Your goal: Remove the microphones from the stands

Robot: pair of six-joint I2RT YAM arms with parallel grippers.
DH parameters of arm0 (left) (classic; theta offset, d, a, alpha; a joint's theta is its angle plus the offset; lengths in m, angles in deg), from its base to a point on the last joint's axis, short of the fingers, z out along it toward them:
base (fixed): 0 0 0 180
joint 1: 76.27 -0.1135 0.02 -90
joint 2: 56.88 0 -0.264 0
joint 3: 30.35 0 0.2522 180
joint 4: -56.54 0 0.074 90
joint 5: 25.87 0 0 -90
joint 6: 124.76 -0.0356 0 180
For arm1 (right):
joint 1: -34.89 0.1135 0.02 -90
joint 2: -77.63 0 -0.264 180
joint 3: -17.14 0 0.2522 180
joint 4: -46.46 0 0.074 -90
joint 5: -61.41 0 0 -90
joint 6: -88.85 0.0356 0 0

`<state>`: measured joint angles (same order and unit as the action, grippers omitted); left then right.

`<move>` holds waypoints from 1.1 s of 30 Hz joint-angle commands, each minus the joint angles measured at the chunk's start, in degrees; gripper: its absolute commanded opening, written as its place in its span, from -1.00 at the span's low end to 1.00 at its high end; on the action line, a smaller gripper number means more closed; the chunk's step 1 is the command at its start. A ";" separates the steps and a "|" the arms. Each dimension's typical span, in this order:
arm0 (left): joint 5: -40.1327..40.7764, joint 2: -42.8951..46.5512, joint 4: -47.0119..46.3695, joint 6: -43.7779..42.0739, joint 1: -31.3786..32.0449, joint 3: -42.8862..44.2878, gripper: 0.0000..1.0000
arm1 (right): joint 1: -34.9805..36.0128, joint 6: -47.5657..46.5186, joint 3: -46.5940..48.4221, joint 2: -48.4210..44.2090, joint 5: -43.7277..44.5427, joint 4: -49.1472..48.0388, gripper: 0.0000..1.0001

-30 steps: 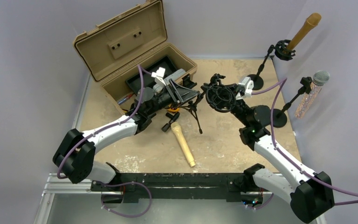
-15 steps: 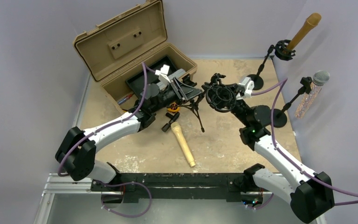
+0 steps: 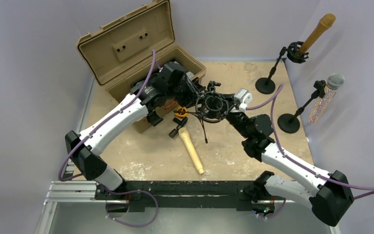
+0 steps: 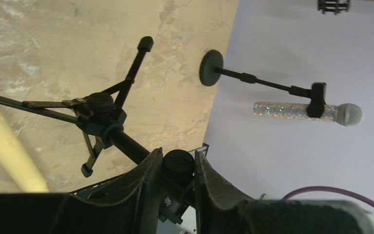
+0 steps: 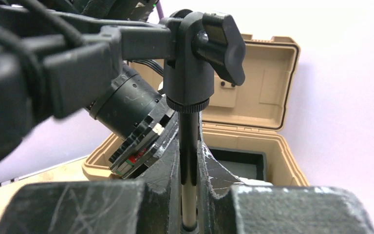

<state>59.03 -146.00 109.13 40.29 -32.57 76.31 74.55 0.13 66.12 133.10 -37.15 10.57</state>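
A cream microphone (image 3: pixel 191 150) lies flat on the table, apart from any stand. The black tripod stand with its ring-shaped shock mount (image 3: pixel 209 105) is held off the table between both arms. My left gripper (image 4: pixel 177 153) is shut on a round black knob (image 4: pixel 177 165) of the stand, and the tripod legs (image 4: pixel 102 114) hang beyond it. My right gripper (image 5: pixel 189 141) is shut on the stand's thin pole (image 5: pixel 189 146), below the swivel joint and its wing knob (image 5: pixel 221 44). In the top view the left gripper (image 3: pixel 195 97) and right gripper (image 3: pixel 225 108) meet at the mount.
An open tan case (image 3: pixel 141 58) stands at the back left, right under the left arm. At the right stand two round-based stands, one with a gold microphone (image 3: pixel 317 31), one with a glittery silver microphone (image 3: pixel 327 95). An orange-black part (image 3: pixel 180 113) lies near the case.
The left arm turned its gripper and its jaws closed on the stand's knob. The right arm carried the stand leftward, toward the case.
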 commanded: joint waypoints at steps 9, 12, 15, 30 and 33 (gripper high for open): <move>8.74 1.33 7.00 -6.03 1.71 0.52 0.31 | 1.82 -2.40 0.44 0.23 -2.52 -11.92 -1.00; 8.08 5.87 -1.06 -10.08 0.34 -5.52 0.60 | 1.82 -1.76 -0.49 -1.30 -2.90 -12.00 -1.00; 2.57 13.14 -17.58 -12.50 -2.53 -17.39 0.68 | 1.80 0.22 -1.02 -2.68 -2.89 -10.61 -1.00; -19.44 16.81 -59.99 -1.36 -8.53 -37.59 0.83 | 1.65 4.15 -2.87 -5.40 -4.45 -8.26 -1.00; -21.67 14.35 -65.53 5.33 -8.01 -39.58 0.50 | 1.65 4.05 -2.83 -5.29 -3.69 -7.85 -1.00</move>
<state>43.14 -129.19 56.15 36.62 -40.63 38.85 76.28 3.50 62.50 129.58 -41.59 7.38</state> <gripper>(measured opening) 0.838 0.078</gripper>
